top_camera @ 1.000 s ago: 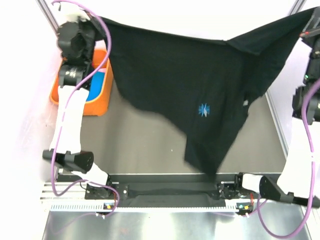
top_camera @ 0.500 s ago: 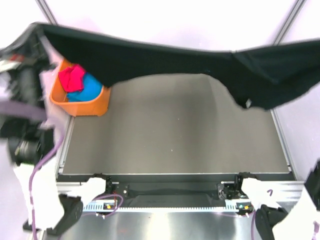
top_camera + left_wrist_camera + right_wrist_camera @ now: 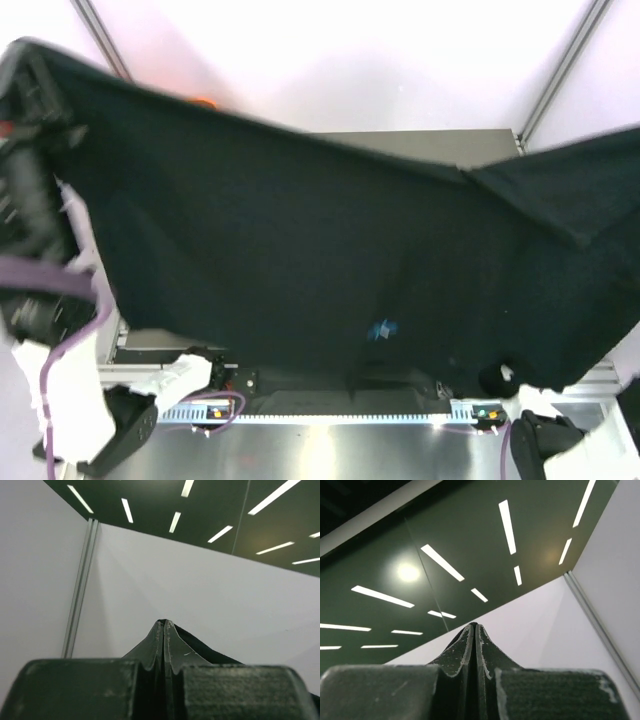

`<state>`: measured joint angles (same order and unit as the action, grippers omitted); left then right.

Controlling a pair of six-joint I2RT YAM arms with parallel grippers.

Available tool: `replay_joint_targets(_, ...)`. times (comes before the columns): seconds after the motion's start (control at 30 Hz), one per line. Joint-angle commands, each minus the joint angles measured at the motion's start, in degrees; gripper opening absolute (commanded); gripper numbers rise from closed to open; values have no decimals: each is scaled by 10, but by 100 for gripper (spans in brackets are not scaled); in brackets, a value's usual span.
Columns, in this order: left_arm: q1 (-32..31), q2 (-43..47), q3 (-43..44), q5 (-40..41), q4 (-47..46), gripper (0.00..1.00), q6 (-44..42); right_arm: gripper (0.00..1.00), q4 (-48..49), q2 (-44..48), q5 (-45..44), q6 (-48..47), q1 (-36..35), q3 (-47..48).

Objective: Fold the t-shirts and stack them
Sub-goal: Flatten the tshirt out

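Note:
A black t-shirt (image 3: 300, 240) with a small blue logo (image 3: 381, 329) is stretched wide in the air, close under the top camera. It hides most of the table. My left gripper (image 3: 28, 70) is at the far left, blurred, holding one top corner. In the left wrist view my left gripper (image 3: 164, 625) is shut, with black cloth (image 3: 210, 652) coming out behind the fingers. My right gripper (image 3: 475, 627) is shut and points up at the ceiling, with a thin dark edge of cloth pinched between the fingers. It is out of the top view, past the right edge.
A strip of the grey table (image 3: 420, 145) shows at the back. A sliver of the orange bin (image 3: 203, 102) peeks over the shirt's top edge. Metal frame posts (image 3: 560, 70) stand at the back corners. The arm bases and rail (image 3: 330, 410) lie along the near edge.
The shirt has swung from the back of the table up and toward the near edge, spreading open. It now covers the table and the bin, and the logo shows again.

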<state>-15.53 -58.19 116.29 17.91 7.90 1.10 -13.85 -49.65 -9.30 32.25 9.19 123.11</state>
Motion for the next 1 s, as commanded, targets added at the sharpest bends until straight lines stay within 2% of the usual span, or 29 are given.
replay_joint_targets(0.0, -2, -83, -18, 39, -11, 0, -54, 0, -24, -60, -3, 20, 2, -24)
replay_joint_targets(0.23, -2, -172, -129, 7, -65, 0, -87, 0, 3, -62, -18, 13, 2, -201)
replay_joint_targets(0.27, -2, -180, -169, 7, -81, 0, -92, 0, 6, -66, -20, 12, 1, -219)
replay_joint_targets(0.3, -2, -202, -189, 5, -126, 0, -96, 0, 14, -69, -29, 3, 2, -259)
replay_joint_targets(0.4, -2, -258, -236, -9, -161, 0, -102, 0, 58, -73, -48, -14, 3, -365)
replay_joint_targets(0.43, -2, -274, -257, -16, -221, 0, -104, 0, 72, -75, -52, -18, 2, -391)
replay_joint_targets(0.5, -2, -336, -303, -19, -274, 0, -106, 0, 117, -83, -64, -31, 4, -467)
replay_joint_targets(0.6, -2, -449, -301, -20, -336, 0, -109, 0, 166, -113, -70, -53, 4, -546)
replay_joint_targets(0.7, -3, -568, -259, -1, -377, 0, -99, 0, 219, -169, -70, -74, 6, -594)
replay_joint_targets(0.77, -4, -642, -219, -1, -395, 0, -86, 0, 254, -219, -69, -85, 7, -609)
replay_joint_targets(0.97, -3, -760, -143, 19, -420, 0, -59, 0, 284, -334, -47, -105, 7, -580)
